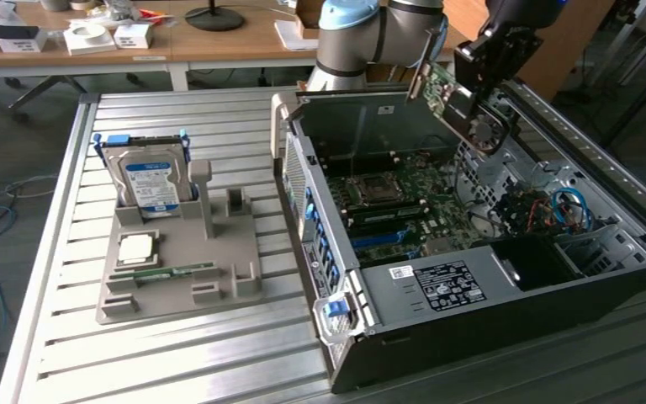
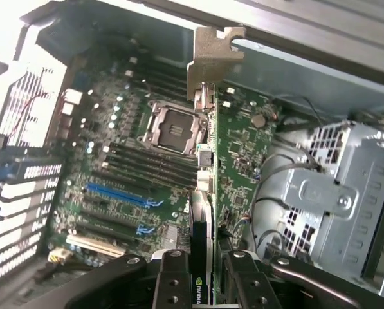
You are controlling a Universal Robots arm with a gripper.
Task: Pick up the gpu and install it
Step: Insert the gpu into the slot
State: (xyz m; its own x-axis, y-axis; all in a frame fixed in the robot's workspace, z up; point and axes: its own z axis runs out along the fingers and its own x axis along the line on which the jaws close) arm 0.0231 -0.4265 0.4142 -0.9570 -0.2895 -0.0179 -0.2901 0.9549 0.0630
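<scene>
While the black two-fingered gripper (image 2: pixel 203 264) pinches the thin, flat, dark gpu (image 2: pixel 208 167), the card hangs over the open black computer case (image 1: pixel 436 337), not yet seated.
Nearest the wrist camera, both fingers (image 2: pixel 172 277) press on the card's faces, an NVIDIA mark readable between them; holding it edge-on looks meant to keep its connector edge free for a slot. Its silver metal bracket (image 2: pixel 212 55) juts out past them, and beyond lies the green motherboard (image 2: pixel 101 129) with a square processor socket (image 2: pixel 172 125) and blue slots (image 2: pixel 124 193), apart from the card. At the exterior view's upper right the card tilts above that board. A white sticker (image 1: pixel 441 282) on the case's cover and the blue-and-white label of the silver hard drive (image 1: pixel 149 181), upright in the grey holder tray (image 1: pixel 132 307) at the exterior view's left, carry print too small to read.
</scene>
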